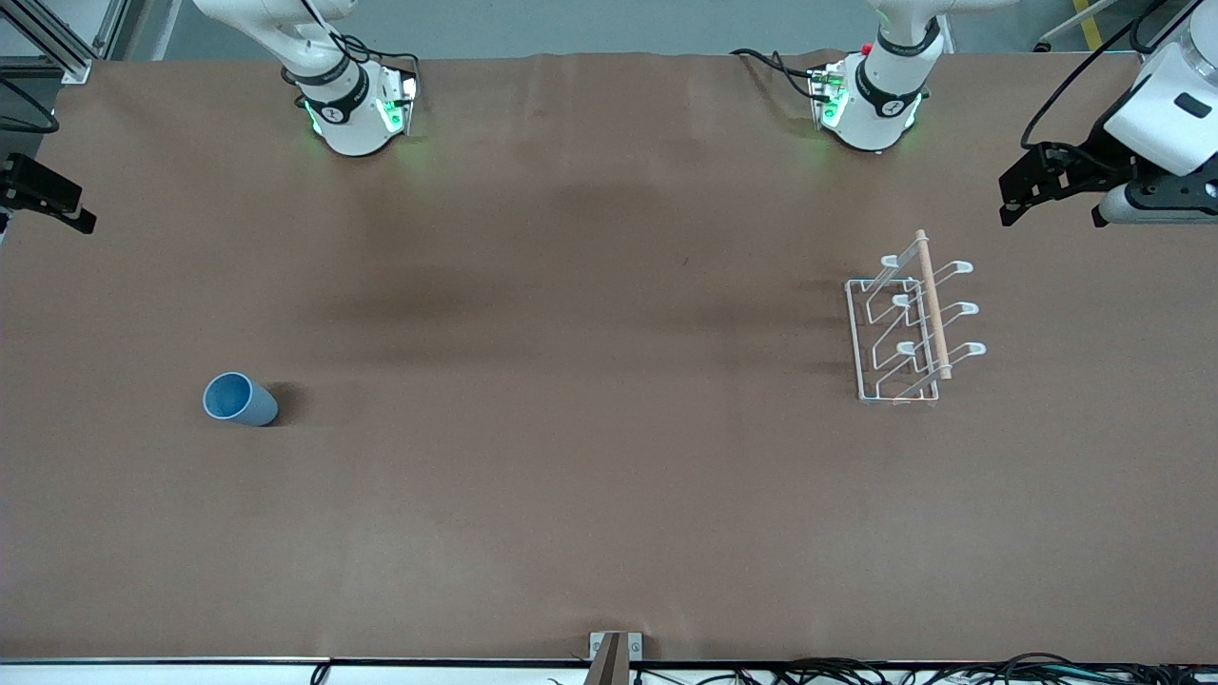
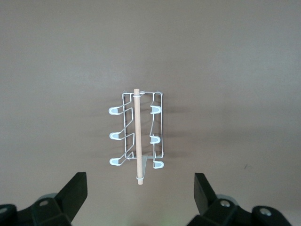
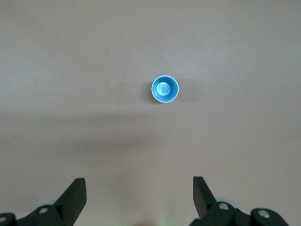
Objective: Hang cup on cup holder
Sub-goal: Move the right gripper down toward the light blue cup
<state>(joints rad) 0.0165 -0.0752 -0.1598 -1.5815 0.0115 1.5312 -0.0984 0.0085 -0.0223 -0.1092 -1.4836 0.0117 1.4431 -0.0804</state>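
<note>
The light-blue cup (image 1: 240, 400) stands upright, mouth up, on the brown table toward the right arm's end; it also shows in the right wrist view (image 3: 165, 89). The white wire cup holder (image 1: 909, 328) with its wooden rod stands toward the left arm's end and shows in the left wrist view (image 2: 138, 136). Its prongs are bare. My left gripper (image 1: 1051, 205) (image 2: 141, 193) is open and empty, up in the air beside the holder. My right gripper (image 1: 57, 200) (image 3: 139, 193) is open and empty, high near the table's edge, well apart from the cup.
The brown cloth covers the whole table (image 1: 590, 381). The two arm bases (image 1: 357, 105) (image 1: 871, 95) stand along its edge farthest from the front camera. Cables lie along the edge nearest that camera.
</note>
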